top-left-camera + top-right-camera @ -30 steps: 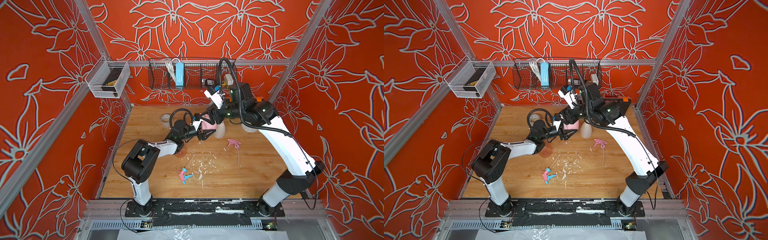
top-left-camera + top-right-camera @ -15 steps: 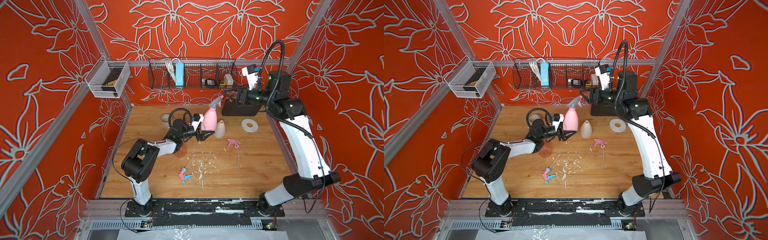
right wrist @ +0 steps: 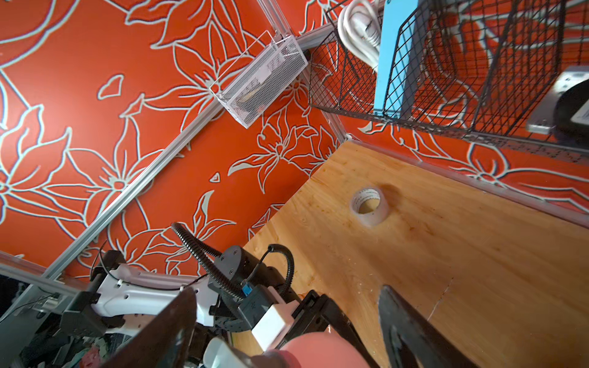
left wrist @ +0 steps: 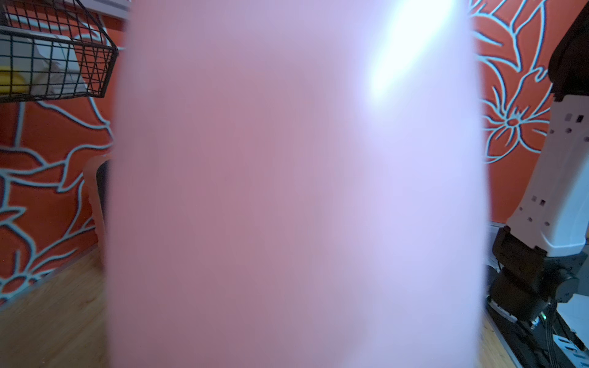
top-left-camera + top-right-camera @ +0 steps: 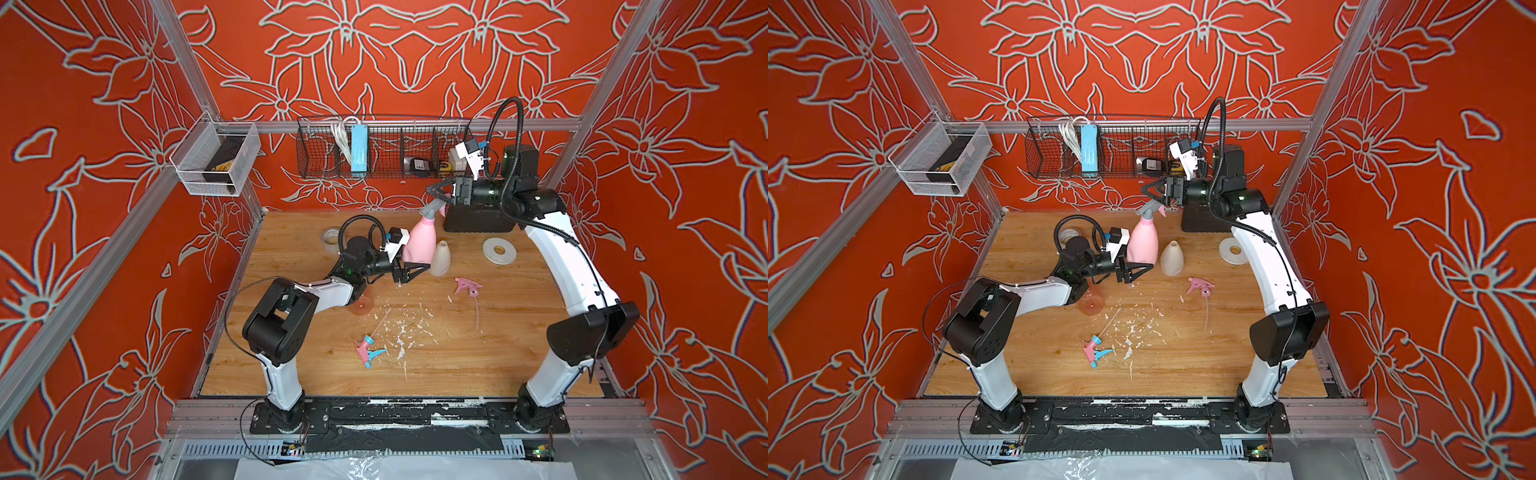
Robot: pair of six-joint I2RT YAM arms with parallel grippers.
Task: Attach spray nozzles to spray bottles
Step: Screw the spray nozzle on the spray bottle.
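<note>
Opaque pink, the cone bottle (image 5: 420,243) stands upright just beside the white bottle (image 5: 440,258), with a grey-topped nozzle (image 5: 430,210) seated on its neck. The left gripper (image 5: 413,272) is clamped on its base. The right gripper (image 5: 434,193), jaws apart, hovers by the nozzle.

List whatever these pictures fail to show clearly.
- Left wrist view: the pink bottle, blurred, fills the frame, hiding the left gripper.
- Both top views: the left arm covers most of the orange-pink bottle.
- Right wrist view: the frame's edge cuts off the grey-topped nozzle.
</note>
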